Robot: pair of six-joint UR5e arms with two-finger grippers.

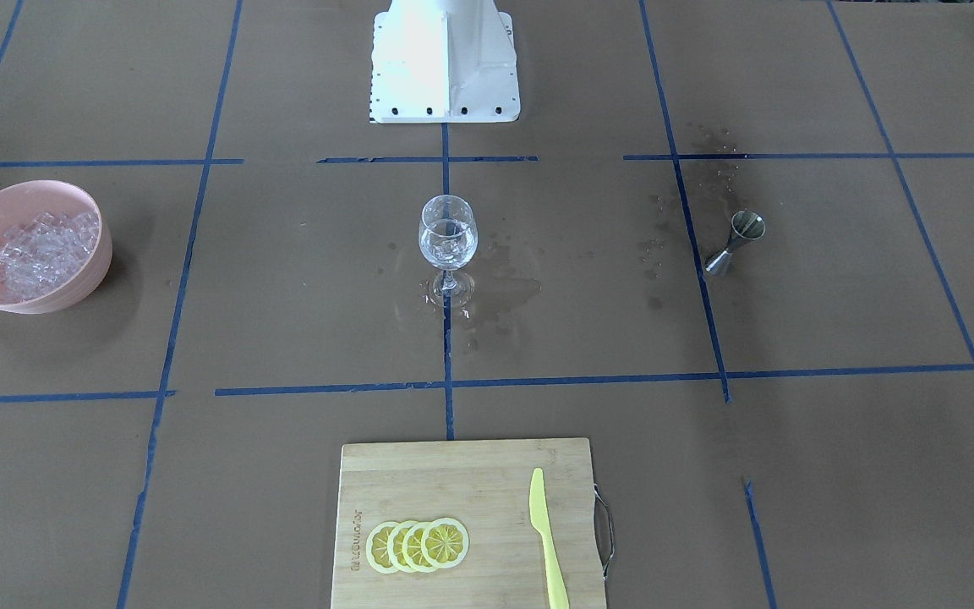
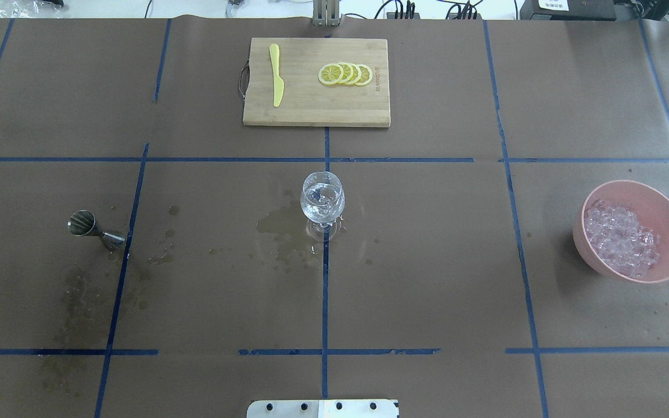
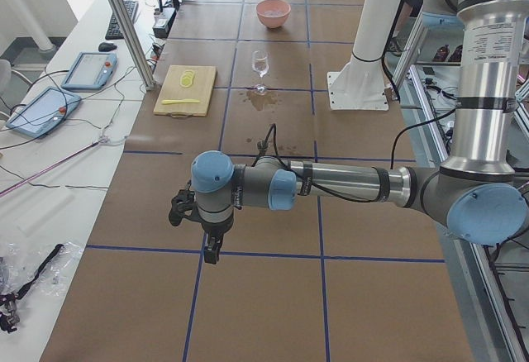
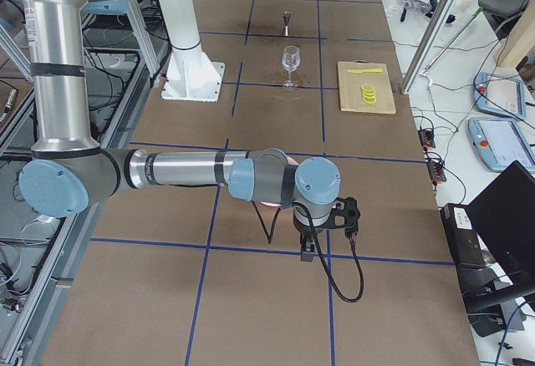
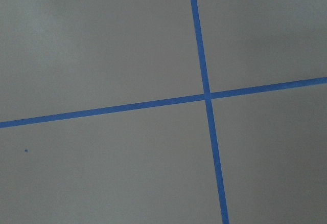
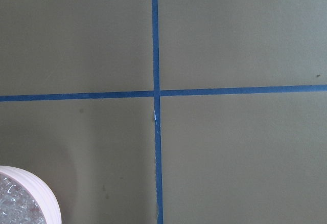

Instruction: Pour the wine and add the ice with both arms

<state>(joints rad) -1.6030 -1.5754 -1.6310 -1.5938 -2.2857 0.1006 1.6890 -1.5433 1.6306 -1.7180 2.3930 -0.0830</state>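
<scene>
Overhead exterior: wine glass (image 2: 323, 200) upright at frame centre on a blue tape line (image 2: 324, 302), wine (image 2: 322, 210) inside; can't tell if cubes are in it too. Wet patches (image 2: 279, 226) on the paper left of its foot. Ice (image 2: 619, 238) heaped in the pink bowl (image 2: 668, 217), right edge. Jigger (image 2: 95, 227) upright, far left. Cutting board (image 2: 311, 110) top centre with lemon slices (image 2: 346, 74) and yellow knife (image 2: 276, 75).

Exterior left: left arm (image 3: 339, 184) stretched low, left gripper (image 3: 212, 250) pointing down, holding nothing; apart or together, can't tell.

Exterior right: right gripper (image 4: 308, 249) likewise, can't tell.

Right wrist: bowl rim at lower left.
</scene>
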